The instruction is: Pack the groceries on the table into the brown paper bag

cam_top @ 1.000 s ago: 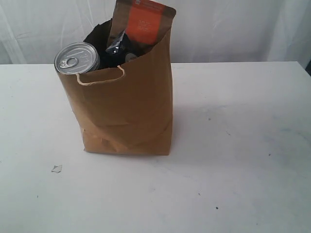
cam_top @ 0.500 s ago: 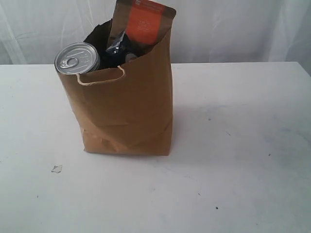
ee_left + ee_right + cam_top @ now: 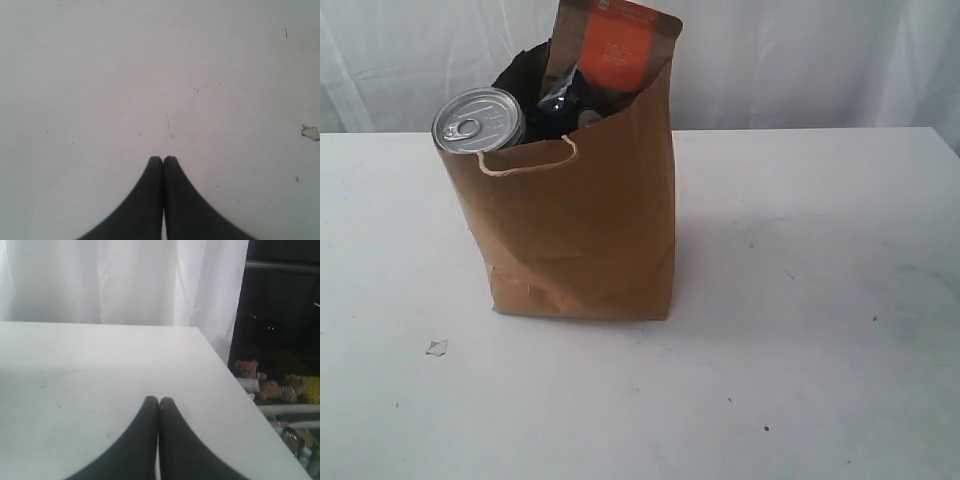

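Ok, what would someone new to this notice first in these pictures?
The brown paper bag stands upright on the white table, left of centre in the exterior view. A silver pull-tab lid pokes over its left rim, and an orange-labelled brown pouch sticks up at the back. In the wrist views, the left hand and right hand are shut and empty above the table.

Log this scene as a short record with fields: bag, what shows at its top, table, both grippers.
bag: brown paper bag, upright on the table, top open
at its top: silver-lidded can at the rim, orange-labelled pouch sticking out
table: white, small pale scrap in front of the bag
left gripper: shut, empty, over bare table
right gripper: shut, empty
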You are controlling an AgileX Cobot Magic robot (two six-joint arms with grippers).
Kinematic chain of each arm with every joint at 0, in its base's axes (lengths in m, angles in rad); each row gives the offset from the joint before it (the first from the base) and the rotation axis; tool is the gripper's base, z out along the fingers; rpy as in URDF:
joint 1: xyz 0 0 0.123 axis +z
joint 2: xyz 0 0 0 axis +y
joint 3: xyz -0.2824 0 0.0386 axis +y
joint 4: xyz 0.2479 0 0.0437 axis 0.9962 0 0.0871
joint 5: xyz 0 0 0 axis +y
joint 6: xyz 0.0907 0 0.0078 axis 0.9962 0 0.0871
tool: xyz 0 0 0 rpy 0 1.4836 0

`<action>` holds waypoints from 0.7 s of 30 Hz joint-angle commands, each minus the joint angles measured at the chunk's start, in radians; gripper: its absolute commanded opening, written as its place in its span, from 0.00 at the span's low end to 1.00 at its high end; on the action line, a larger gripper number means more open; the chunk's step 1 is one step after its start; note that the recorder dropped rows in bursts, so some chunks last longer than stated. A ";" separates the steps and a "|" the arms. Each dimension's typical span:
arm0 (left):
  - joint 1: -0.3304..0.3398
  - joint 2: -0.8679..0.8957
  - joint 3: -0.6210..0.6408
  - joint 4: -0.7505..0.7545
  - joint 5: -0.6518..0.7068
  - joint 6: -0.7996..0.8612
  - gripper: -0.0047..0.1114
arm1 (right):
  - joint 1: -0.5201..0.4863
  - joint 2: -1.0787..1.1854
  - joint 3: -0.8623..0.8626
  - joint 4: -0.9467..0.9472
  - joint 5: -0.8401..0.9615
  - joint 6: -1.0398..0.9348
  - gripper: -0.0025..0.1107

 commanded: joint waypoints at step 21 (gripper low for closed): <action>-0.002 -0.003 0.011 -0.014 0.050 -0.002 0.04 | -0.003 -0.004 0.047 0.006 0.116 -0.005 0.02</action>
